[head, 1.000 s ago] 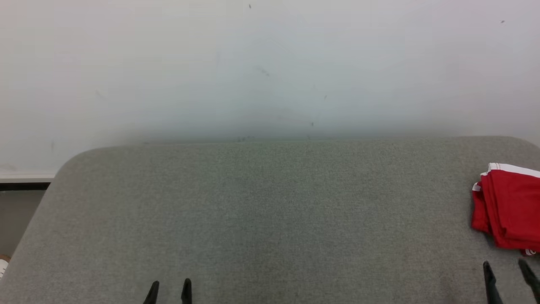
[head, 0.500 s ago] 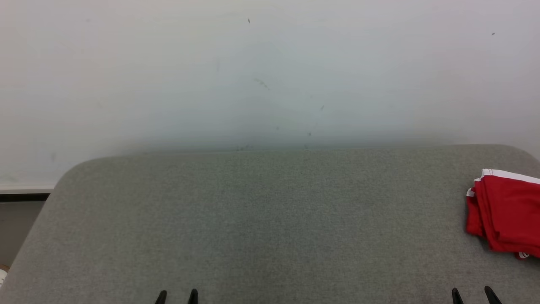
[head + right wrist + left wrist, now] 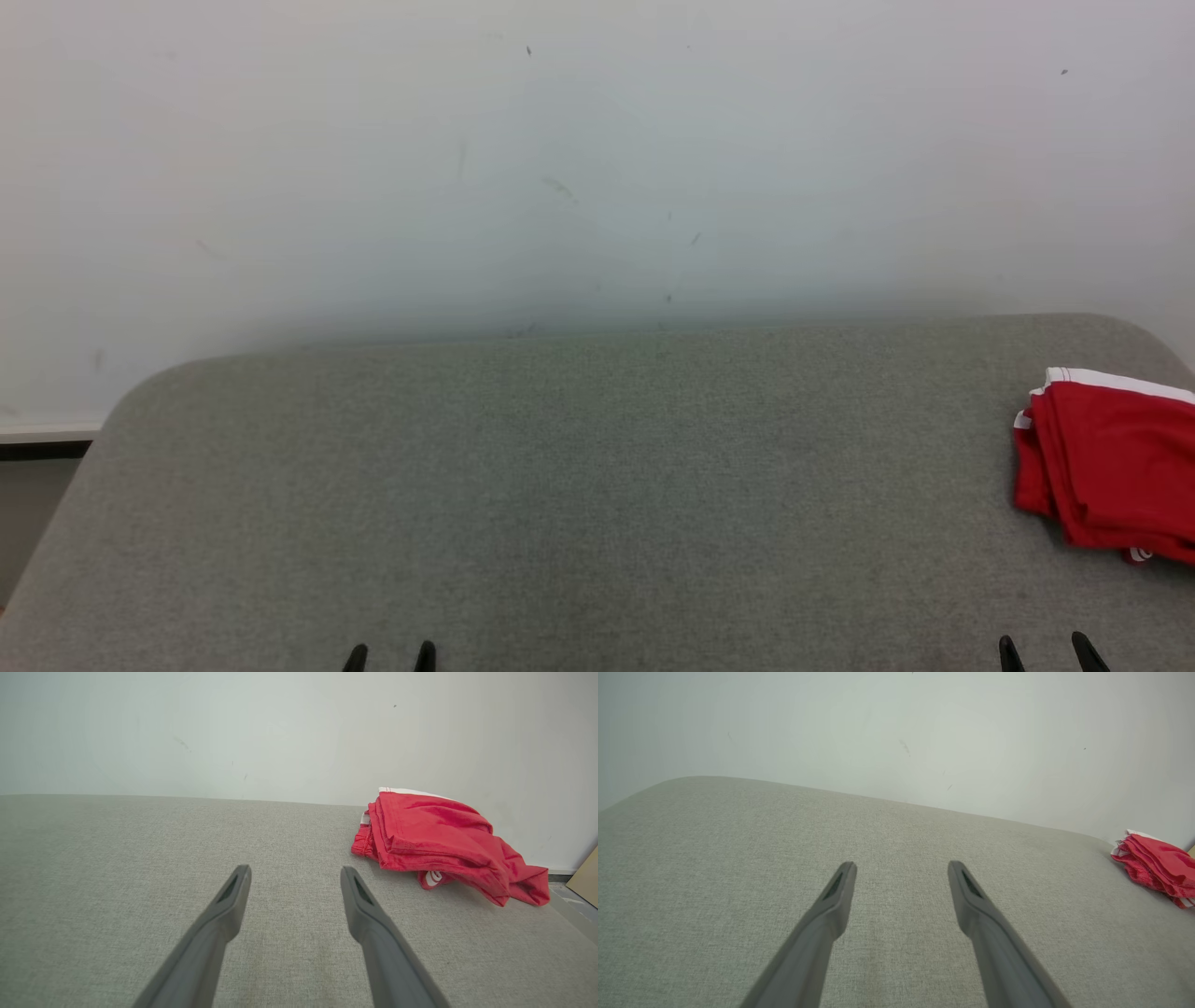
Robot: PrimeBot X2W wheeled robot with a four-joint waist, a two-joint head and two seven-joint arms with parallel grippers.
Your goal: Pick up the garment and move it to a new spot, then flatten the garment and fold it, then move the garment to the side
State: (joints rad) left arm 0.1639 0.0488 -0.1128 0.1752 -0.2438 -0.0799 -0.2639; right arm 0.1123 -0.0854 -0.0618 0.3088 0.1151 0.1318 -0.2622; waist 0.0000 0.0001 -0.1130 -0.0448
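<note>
garment: folded red shorts [image 3: 1106,467], at the right edge of the bench [image 3: 579,485]
left hand [image 3: 390,651]: wide, empty
right hand [image 3: 1044,644]: wide, empty, near shorts
step: probably last, set aside
next: likely only staying clear

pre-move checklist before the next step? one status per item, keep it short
1. Left gripper jaws open, nothing held: ok.
2. Right gripper jaws open, nothing held: ok.
3. Red garment folded: ok, roughly; one end trails out.
4. Garment off at the right side of the grey surface: ok.
5. Garment wholly on the surface: cannot tell; its trailing end lies close to the edge.
6. Both grippers apart from the garment: ok.
</note>
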